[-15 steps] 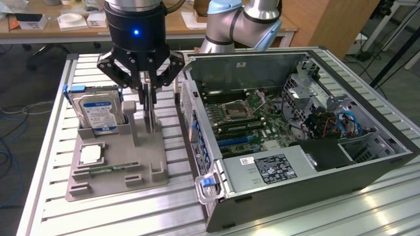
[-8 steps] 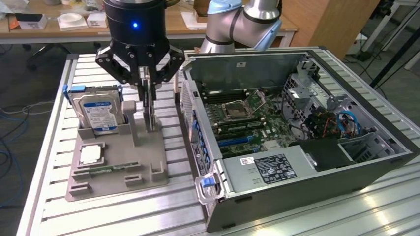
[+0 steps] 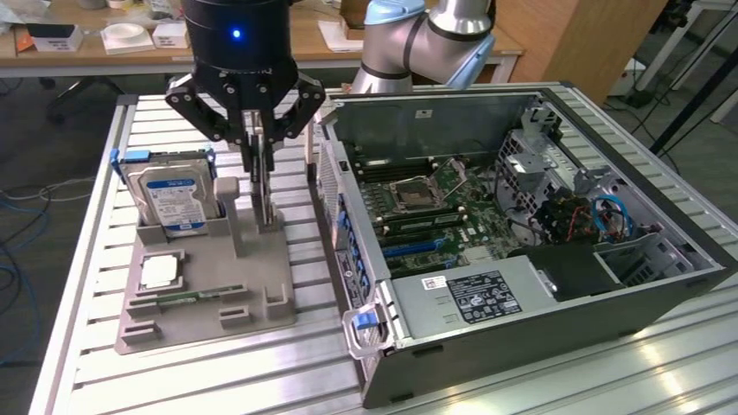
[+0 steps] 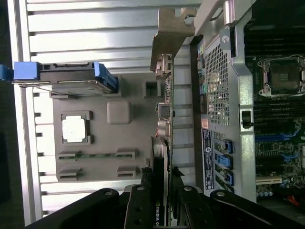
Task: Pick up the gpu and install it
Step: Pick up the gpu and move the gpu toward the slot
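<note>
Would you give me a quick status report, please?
Gripper shut on gpu. Gpu upright at gray holder. Hard drive alongside, apart. Computer case open.

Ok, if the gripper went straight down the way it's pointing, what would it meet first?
The gpu, standing upright between the fingers of the gripper, is first in that line; below it lies the grey holder tray. How deep the card sits there is unclear.

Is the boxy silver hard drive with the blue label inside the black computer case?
No, the hard drive stands in the grey tray beside the case.
</note>
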Robot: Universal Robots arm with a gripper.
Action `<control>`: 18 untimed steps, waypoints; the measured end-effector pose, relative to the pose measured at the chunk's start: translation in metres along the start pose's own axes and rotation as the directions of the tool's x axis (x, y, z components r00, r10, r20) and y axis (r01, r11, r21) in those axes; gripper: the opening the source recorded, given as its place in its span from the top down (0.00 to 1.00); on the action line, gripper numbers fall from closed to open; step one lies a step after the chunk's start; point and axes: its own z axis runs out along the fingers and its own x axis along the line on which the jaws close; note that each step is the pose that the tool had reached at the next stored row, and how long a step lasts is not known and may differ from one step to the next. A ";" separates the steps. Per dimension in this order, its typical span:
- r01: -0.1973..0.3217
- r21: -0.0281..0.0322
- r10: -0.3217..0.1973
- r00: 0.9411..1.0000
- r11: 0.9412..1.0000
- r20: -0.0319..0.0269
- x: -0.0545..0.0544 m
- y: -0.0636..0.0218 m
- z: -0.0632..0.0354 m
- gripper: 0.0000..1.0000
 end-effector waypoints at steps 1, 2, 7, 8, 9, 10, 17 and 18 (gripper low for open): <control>0.000 0.000 0.000 1.000 1.000 0.000 0.000 0.0000 -0.0009 0.74; 0.000 0.000 0.000 1.000 1.000 0.000 0.000 0.0001 -0.0018 0.74; 0.000 0.000 0.000 1.000 1.000 0.000 0.000 0.0003 -0.0068 0.74; 0.000 0.000 0.000 1.000 1.000 0.000 0.000 0.0004 -0.0078 0.74; 0.000 0.000 0.000 1.000 1.000 0.000 0.000 0.0004 -0.0090 0.74; 0.000 0.000 0.000 1.000 1.000 0.000 0.000 0.0005 -0.0101 0.74; 0.000 0.000 0.000 1.000 1.000 0.000 0.000 0.0008 -0.0186 0.74; 0.000 0.000 0.000 1.000 1.000 0.000 0.000 0.0009 -0.0198 0.74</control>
